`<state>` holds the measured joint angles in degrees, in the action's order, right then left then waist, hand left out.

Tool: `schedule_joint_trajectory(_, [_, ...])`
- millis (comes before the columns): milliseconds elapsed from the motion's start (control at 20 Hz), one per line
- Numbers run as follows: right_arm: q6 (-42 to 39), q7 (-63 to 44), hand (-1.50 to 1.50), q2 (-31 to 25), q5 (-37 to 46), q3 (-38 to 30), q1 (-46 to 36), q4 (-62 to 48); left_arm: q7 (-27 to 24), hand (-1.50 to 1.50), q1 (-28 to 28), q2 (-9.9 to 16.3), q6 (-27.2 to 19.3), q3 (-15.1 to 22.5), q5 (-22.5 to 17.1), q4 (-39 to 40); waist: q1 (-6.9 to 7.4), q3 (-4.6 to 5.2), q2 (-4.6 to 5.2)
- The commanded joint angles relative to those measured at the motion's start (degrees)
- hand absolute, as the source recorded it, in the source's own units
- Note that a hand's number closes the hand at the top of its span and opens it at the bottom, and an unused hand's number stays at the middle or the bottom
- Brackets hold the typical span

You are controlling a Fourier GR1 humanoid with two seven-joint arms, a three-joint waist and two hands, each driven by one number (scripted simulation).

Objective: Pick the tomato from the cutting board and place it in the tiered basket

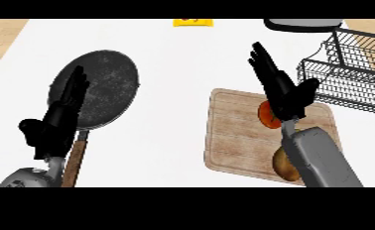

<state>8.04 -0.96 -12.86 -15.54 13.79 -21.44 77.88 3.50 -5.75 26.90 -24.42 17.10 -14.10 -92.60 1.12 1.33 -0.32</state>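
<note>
Head view: the cutting board (242,135) lies on the white bench (183,65) and serves as the landmark. The tomato (267,115) sits on the board's upper right part, partly hidden under the right hand (282,87), which hangs over it with fingers straight and released, pointing away toward the board's far edge. Nothing is grasped yet.

A brownish round thing (282,167) lies at the board's lower right, partly behind the forearm. The tiered basket (341,73) stands just beyond the board's upper right corner.

Well to the board's left a dark pan (99,87) rests on the bench, and the left hand (58,120) rests over its handle side, fingers relaxed, holding nothing.

The step in hand looks like the approach to the tomato. Next, the right hand probably needs to lower, curl round the tomato, then lift it toward the basket.
</note>
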Motion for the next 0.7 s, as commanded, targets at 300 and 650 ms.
schedule_joint_trajectory(300, [19.85, 14.56, 1.5, 4.99, -5.09, -21.78, 3.13, 14.37, -0.08, 0.0, 2.3, 4.76, -0.29, -3.66, 2.66, 4.41, -10.78, -3.68, -4.46])
schedule_joint_trajectory(650, [40.28, 7.24, -1.5, 6.97, 9.93, -17.23, 30.41, 17.09, 0.78, 0.0, -1.88, 4.66, 0.57, -2.5, 5.57, 7.95, -4.99, -1.18, -0.05])
